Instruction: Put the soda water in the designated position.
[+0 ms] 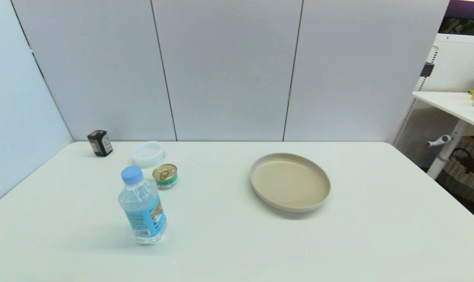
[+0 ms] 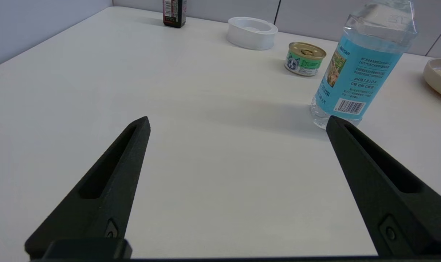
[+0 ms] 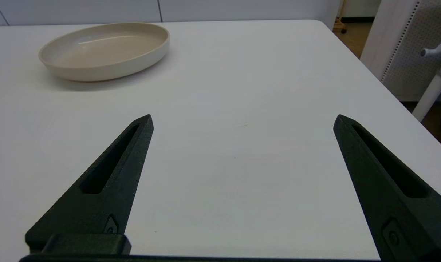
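- The soda water [image 1: 143,205] stands upright on the white tabletop [image 1: 237,243] in the lower left of the head view, its light blue cap on and its blue label with the barcode turned toward the camera.
- Nothing touches the bottle (it stands free, with bare tabletop all round its base).
- Just behind it, slightly to its right, sits a short green tin can [image 1: 165,176] with a gold top, close to the bottle but apart from it.
- Beside the can, a little farther back, lies a low white round holder [image 1: 148,154], and to the left of that and slightly farther back, near the wall panels, a small black jar [image 1: 100,143].
- A beige plate [image 1: 290,182] rests right of centre in the head view, well apart from the bottle; nothing lies in it.
- The left gripper [image 2: 238,122] hovers low over the tabletop with its two black fingers spread wide and nothing between them; in its wrist view the bottle [image 2: 362,65] stands just past one fingertip (whether they touch I cannot tell).
- The right gripper [image 3: 242,122] is also spread wide and holds nothing, over bare tabletop, with the plate [image 3: 105,51] some way ahead of it in the upper left of its wrist view.
- Neither arm shows in the head view.
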Motion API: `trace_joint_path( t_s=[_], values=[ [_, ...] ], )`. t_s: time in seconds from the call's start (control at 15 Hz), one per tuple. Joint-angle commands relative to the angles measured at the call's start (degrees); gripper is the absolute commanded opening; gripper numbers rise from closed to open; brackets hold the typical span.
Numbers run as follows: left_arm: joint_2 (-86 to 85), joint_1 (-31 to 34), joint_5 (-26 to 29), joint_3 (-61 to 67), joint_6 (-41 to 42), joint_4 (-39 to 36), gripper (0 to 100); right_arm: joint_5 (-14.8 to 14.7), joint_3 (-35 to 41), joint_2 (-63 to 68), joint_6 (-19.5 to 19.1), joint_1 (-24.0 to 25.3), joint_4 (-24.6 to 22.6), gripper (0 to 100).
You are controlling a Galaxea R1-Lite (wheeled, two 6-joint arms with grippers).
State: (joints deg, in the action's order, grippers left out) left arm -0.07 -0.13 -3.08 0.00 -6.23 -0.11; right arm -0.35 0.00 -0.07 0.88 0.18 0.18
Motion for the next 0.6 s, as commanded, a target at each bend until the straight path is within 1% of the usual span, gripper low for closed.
trace_joint_path(
  t_s=[0.07, 0.2, 0.33, 0.6],
  values=[
    [-0.01, 0.05, 0.01, 0.09, 1.4, 0.11, 100, 0.0, 0.09, 0.07, 0.0, 0.08, -0.01, 100],
    [-0.01, 0.05, 1.15, 0.0, 6.93, 0.11, 100, 0.0, 0.09, 0.07, 0.0, -0.01, -0.01, 100],
    [-0.01, 0.05, 4.49, 0.0, 14.93, -0.33, 100, 0.0, 0.09, 0.07, 0.0, -0.01, -0.01, 100],
    [-0.01, -0.04, 4.23, 0.09, 13.79, -0.33, 100, 0.0, 0.09, 0.07, 0.0, -0.01, -0.01, 100]
  ],
)
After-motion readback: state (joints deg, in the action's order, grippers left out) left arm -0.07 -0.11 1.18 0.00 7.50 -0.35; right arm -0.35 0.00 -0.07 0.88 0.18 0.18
